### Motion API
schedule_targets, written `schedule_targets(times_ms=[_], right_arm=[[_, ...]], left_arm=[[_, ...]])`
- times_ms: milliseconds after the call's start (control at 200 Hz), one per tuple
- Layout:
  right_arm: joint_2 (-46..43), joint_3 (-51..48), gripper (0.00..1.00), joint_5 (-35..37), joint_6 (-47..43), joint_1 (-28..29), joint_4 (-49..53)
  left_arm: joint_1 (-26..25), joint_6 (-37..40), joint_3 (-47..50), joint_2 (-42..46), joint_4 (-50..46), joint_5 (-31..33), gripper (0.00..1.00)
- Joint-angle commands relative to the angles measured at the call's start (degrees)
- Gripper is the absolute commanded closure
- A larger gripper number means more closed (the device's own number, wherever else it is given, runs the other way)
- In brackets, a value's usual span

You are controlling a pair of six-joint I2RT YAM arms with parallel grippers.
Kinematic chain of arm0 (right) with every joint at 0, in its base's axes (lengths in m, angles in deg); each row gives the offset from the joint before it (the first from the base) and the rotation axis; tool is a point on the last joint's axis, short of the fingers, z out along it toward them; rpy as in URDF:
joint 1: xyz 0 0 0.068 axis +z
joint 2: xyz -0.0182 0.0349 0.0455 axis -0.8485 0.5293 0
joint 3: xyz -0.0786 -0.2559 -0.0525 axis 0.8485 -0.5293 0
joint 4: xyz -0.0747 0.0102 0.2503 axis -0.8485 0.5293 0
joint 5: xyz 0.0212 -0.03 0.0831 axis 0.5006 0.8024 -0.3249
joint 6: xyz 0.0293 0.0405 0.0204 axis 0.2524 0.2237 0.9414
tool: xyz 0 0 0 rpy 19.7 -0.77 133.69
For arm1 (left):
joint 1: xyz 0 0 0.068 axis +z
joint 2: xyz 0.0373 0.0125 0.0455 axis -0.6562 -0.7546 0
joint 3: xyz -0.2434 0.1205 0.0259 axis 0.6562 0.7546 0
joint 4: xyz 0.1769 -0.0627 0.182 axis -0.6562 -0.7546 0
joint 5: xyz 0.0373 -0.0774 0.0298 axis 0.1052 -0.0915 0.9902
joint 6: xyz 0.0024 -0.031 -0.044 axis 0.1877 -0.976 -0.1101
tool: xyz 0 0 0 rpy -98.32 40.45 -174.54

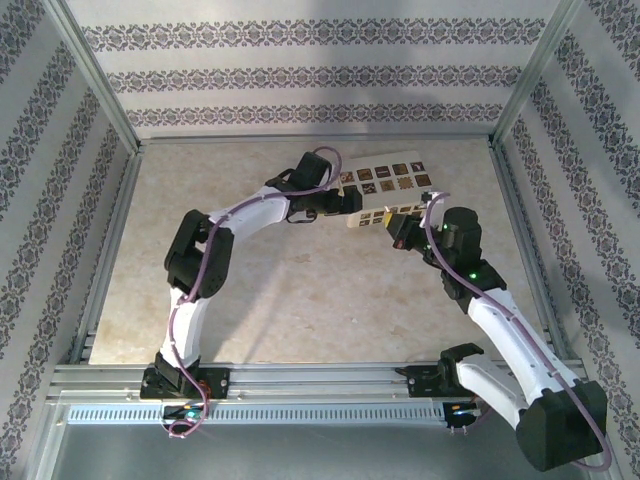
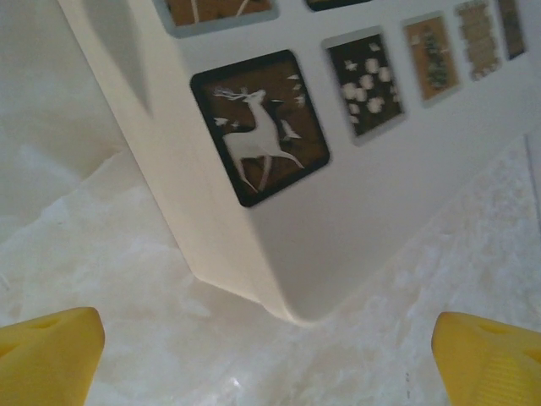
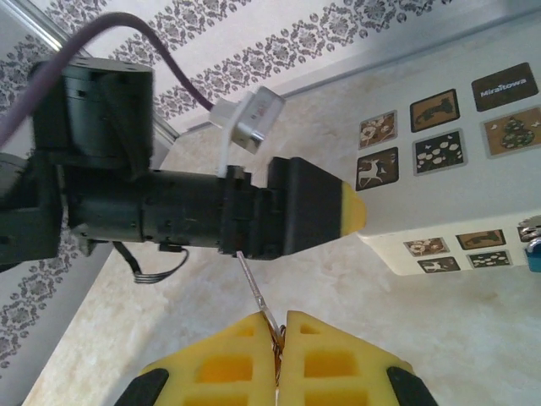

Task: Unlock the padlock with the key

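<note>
Holding the thin silver metal key (image 3: 256, 296): it is pinched at its lower end between the 2 yellow fingers of the right gripper (image 3: 277, 326), which are pressed together on it; the key is seen edge-on and is tilted up and to the left.

Left gripper (image 2: 270, 355): its 2 yellow fingertips are spread wide apart, with nothing between them but the near corner of the box and bare table below.

Gripper relation: in the right wrist view the upper end of the key is lost against the black body of the left gripper — whether the 2 touch cannot be told.

Flat white box with square brown picture tiles (image 3: 448, 216): it is laid on the beige marbled table top (image 1: 300, 300) toward the far side, and is flanked by the left gripper on the left and the right gripper on the right.

Deer tile (image 2: 260, 127): a white deer on a dark brown square is printed near the box corner closest to the left gripper.

Padlock: it cannot be made out with certainty — a small silver-and-blue object (image 3: 531, 241) is cut off at the right edge of the right wrist view, against the box; what it is cannot be told.

Purple cable (image 3: 169, 59): it is looped over the left wrist.
</note>
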Motion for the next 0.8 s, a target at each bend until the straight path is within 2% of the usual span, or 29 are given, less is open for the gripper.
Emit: schedule_targets(times_ms=[0,385,800], right_arm=[[-1.18,-1.33,1.0,1.14,0.68,-0.47,0.86],[-1.27,-2.39,1.0,0.86,1.06,-0.51,1.03],[-1.12,0.01,1.0,1.75,-1.66,-1.3,4.17]], left_arm=[[-0.6,-3.01,-3.71,-3.01,-3.26,1.62,0.0],[-0.32,-5.48,-7.47,-6.86,-2.51,2.34,0.0],[1.14,-5.88,2.23,-4.96,0.53,4.63,0.01]])
